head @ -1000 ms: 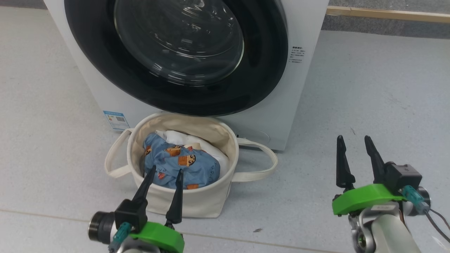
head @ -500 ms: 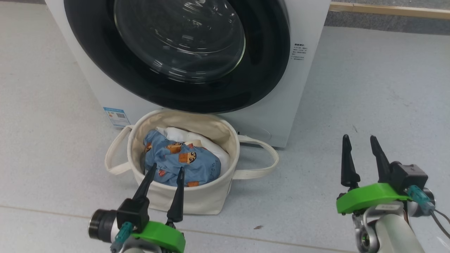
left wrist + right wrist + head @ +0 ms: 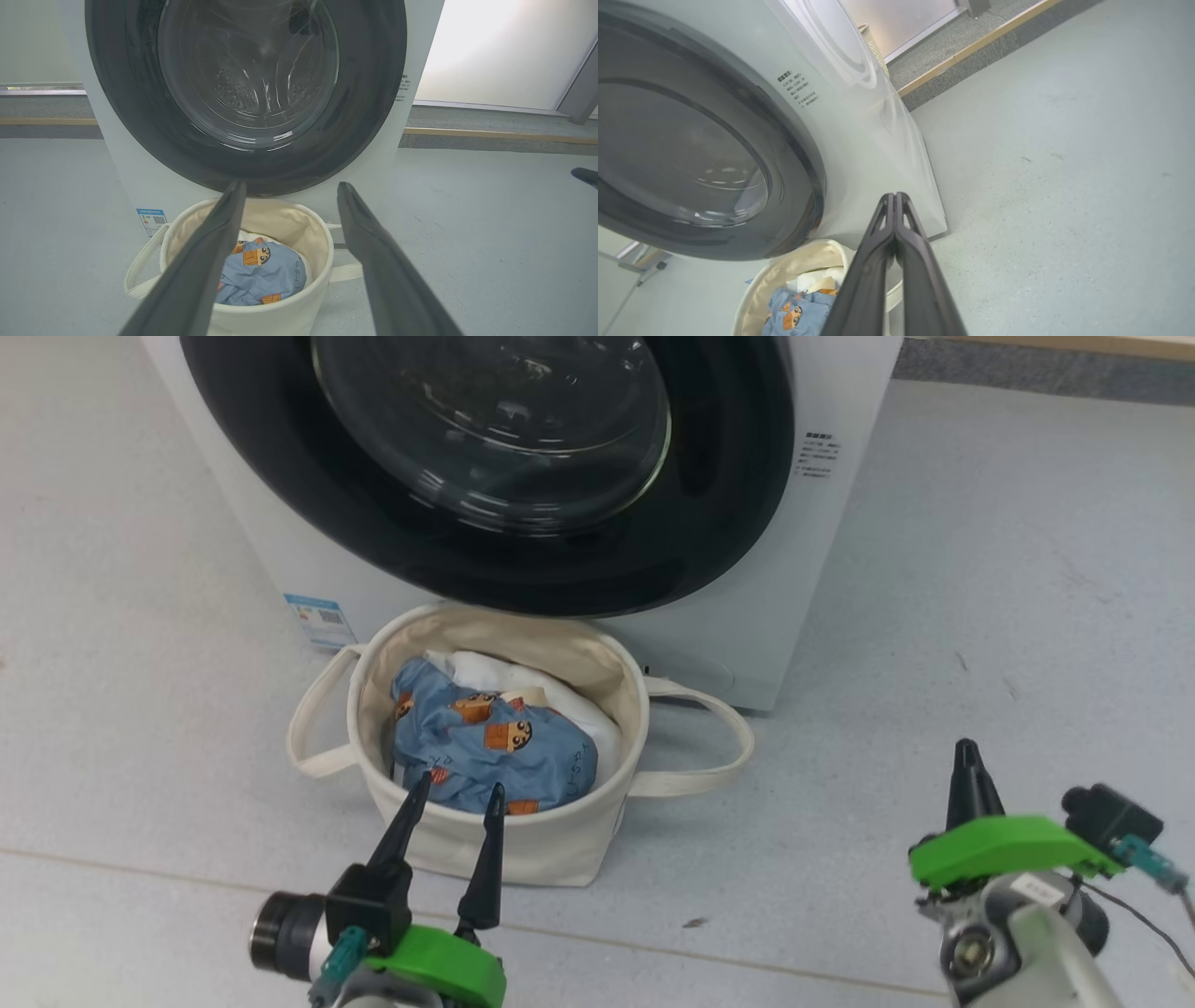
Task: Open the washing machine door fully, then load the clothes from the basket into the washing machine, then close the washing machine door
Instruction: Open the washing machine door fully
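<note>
My left gripper point(image 3: 460, 784): fingers wide apart, empty, near the basket point(image 3: 523, 859). My right gripper point(image 3: 967, 756): fingers pressed together, gripping nothing, clear of washer point(image 3: 822, 569).

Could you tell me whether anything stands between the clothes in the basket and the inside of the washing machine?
Yes. The washing machine door is shut, so the clothes in the basket cannot go in yet. The basket stands on the floor close below the door's lower edge.
</note>
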Available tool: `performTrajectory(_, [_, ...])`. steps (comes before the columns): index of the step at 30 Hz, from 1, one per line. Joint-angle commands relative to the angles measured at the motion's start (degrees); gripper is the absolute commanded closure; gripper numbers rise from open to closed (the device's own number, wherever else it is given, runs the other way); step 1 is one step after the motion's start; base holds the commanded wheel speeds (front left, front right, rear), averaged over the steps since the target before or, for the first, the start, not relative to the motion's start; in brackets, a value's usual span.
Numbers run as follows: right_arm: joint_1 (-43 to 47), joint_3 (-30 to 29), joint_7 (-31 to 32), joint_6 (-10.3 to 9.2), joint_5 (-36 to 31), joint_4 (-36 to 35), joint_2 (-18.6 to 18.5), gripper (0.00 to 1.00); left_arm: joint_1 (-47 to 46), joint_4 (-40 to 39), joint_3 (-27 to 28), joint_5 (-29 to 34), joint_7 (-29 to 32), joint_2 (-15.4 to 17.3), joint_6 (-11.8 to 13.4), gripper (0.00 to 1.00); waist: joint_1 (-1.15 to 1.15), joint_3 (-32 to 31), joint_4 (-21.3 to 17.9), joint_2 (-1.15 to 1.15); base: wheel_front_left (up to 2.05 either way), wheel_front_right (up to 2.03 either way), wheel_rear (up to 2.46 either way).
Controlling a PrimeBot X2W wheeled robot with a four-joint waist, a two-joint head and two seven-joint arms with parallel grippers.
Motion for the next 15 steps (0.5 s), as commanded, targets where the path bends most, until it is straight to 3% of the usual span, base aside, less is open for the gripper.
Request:
performTrajectory(1, [-3.97,0.90,0.47,0.00,4.85,-0.34,-0.22,1.00,-2.91,-1.82,1.07,-0.52,-0.69,0.49,0.51,0.00,0.00,0.62,0.56,0.00,0.00,0.00,0.00])
performTrajectory(6, [-11.66,-3.03,8.28,0.00,21.88,2.18,-0.30,1.00,-3.70,-2.75,-0.49,-1.67,-0.69,0.49,1.30,0.00,0.00,3.85,1.62,0.00,0.00,0.00,0.00])
performTrajectory(15, [-27.16,-11.24,26.85,0.00,41.27,0.32,-4.58,1.00,-7.65,-5.03,-4.70,-4.10,-0.69,0.49,3.62,0.00,0.00,13.88,5.33,0.00,0.00,0.00,0.00])
